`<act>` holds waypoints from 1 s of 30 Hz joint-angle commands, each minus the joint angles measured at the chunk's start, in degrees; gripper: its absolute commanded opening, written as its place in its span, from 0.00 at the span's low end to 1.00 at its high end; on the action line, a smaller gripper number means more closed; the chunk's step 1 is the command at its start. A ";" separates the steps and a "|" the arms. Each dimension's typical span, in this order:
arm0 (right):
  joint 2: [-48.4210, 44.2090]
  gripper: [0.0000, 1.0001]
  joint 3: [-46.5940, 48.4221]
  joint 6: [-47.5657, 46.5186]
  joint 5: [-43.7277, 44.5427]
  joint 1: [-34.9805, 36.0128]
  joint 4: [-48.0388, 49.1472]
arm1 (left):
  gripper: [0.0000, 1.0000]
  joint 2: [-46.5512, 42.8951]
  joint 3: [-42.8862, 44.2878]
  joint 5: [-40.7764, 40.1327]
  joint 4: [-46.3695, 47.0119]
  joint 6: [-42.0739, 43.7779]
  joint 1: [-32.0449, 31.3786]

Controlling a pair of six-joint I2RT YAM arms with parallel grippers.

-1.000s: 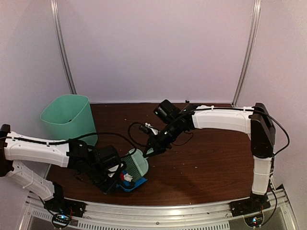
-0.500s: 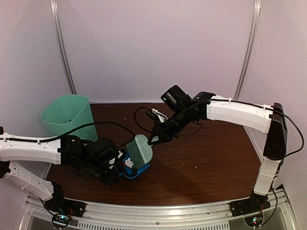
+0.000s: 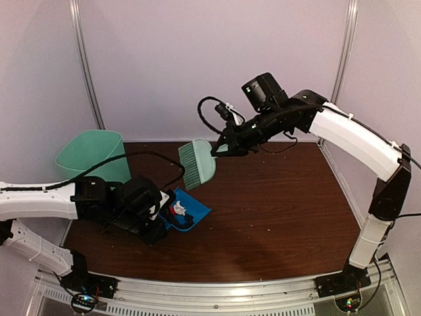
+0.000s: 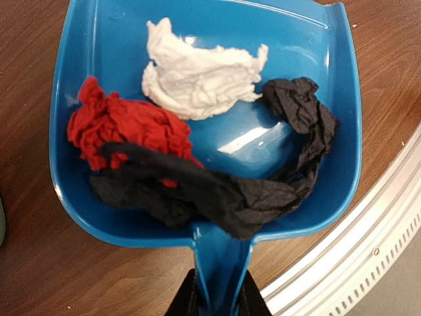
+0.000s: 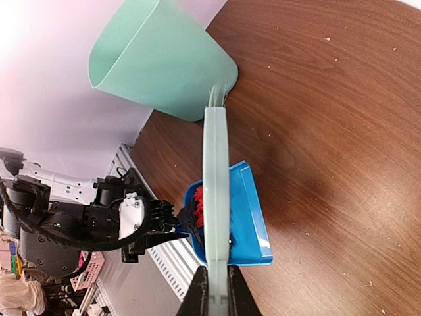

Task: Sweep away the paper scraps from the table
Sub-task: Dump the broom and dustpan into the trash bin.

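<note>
**Scraps in dustpan, brush in the air**

Brown wood surface (image 3: 283, 204). Mint-green bin (image 3: 92, 161) stands at its far left corner. Blue dustpan (image 4: 309, 59) sits just in front of the bin and holds paper scraps (image 4: 197, 79): white, red, black. Pale green brush (image 5: 215, 184) hangs above the dustpan, clear of the surface. Left hand (image 4: 214, 301) narrow, clamped on the dustpan handle. Right hand (image 5: 214, 293) pinched tight on the brush handle.

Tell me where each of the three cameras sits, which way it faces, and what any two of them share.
Top external: above and behind the robot, looking down on the table; left gripper and right gripper both show.
Left wrist: looks past its own fingers into the dustpan holding paper scraps.
Right wrist: looks along the brush toward the bin; own fingers and left gripper show.
Shared: all three see the dustpan.
</note>
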 commanded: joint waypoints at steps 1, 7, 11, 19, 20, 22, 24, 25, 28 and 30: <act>-3.15 0.00 4.04 -0.43 6.43 -0.91 -5.94 | 0.00 -0.81 5.09 -3.23 -0.78 0.42 0.39; -8.44 0.00 2.13 1.75 13.06 -4.19 -6.35 | 0.00 1.22 10.65 -5.14 -5.58 -0.05 0.67; -13.20 0.00 -3.19 3.24 16.47 -7.97 -4.88 | 0.00 2.90 14.03 -6.50 -8.22 -0.27 1.09; -23.03 0.00 -18.23 4.48 20.38 -15.76 2.57 | 0.00 4.99 20.25 -7.96 -13.48 -0.94 3.75; -23.71 0.00 -19.66 4.59 20.46 -16.51 3.35 | 0.00 5.20 21.00 -8.78 -14.16 -0.86 3.97; -24.32 0.00 -21.33 4.57 20.55 -18.06 4.28 | 0.00 5.80 22.64 -9.82 -15.33 -0.74 4.52; -23.95 0.00 -21.91 4.18 20.55 -19.10 4.57 | 0.00 6.29 24.45 -10.45 -16.30 -0.64 5.17; -23.46 0.00 -21.80 3.98 20.59 -19.52 4.47 | 0.00 6.38 25.10 -10.37 -16.68 -0.59 5.63; -21.92 0.00 -21.36 3.27 20.88 -20.27 4.65 | 0.00 6.38 26.73 -9.94 -17.44 -0.22 7.31; -21.19 0.00 -21.35 3.07 20.78 -20.54 5.33 | 0.00 5.99 27.25 -8.77 -17.27 0.34 8.51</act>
